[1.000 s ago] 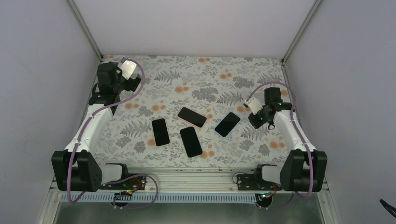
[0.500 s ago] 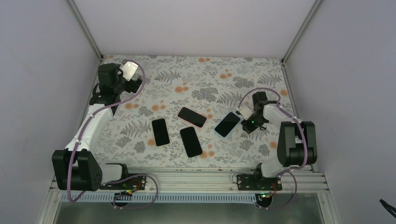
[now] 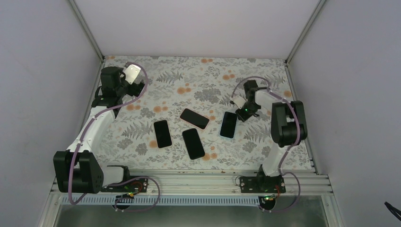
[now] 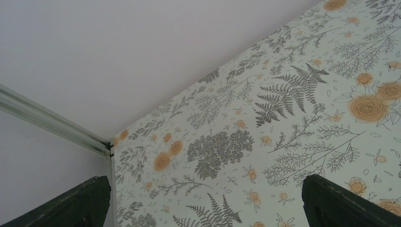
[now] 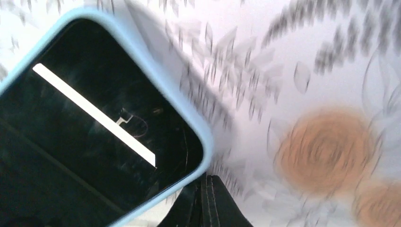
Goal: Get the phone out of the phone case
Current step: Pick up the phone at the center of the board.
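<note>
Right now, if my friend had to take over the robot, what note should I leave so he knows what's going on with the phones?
Left pincer: open, holding nothing, near the far left corner of the floral table cover.
Right pincer: shut, empty, tips right beside a corner of the black phone in the light blue case.
That phone lies flat, screen up, right of middle. Three other dark phones lie to its left.
Done: nothing yet; the phone is in its case.
Left to do: get hold of the case and work the phone out.
</note>
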Robot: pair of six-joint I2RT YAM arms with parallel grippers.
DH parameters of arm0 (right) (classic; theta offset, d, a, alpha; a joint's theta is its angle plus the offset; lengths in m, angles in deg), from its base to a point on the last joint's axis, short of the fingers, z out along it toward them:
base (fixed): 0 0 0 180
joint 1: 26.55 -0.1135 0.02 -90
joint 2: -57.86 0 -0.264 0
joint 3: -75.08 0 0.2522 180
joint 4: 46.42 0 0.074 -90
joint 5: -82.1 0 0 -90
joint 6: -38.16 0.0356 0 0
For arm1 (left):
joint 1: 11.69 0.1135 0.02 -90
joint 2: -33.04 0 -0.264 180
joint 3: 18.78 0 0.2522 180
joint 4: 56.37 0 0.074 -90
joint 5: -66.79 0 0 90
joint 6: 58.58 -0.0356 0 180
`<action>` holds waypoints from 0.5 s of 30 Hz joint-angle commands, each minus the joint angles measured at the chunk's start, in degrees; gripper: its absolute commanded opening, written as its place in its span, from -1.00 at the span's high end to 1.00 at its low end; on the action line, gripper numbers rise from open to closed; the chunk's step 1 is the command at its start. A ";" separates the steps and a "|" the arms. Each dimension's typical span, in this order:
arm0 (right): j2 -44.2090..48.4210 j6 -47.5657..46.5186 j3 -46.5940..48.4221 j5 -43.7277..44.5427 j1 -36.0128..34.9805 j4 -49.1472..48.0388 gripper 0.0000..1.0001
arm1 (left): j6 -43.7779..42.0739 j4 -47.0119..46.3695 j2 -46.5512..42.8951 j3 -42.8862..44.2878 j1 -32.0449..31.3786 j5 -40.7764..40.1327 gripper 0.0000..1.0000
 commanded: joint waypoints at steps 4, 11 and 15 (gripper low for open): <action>-13.07 2.24 18.75 -0.47 -7.38 5.49 0.93 | 0.42 -0.95 -0.93 0.00 0.39 0.87 -1.00; -18.10 1.72 28.58 -7.18 -15.47 11.78 0.93 | -0.74 -1.06 -3.02 -2.09 0.51 0.03 -1.00; -11.39 5.94 23.94 -2.76 -15.80 3.36 0.79 | -1.00 -1.36 -3.46 -3.06 0.58 -0.56 -1.00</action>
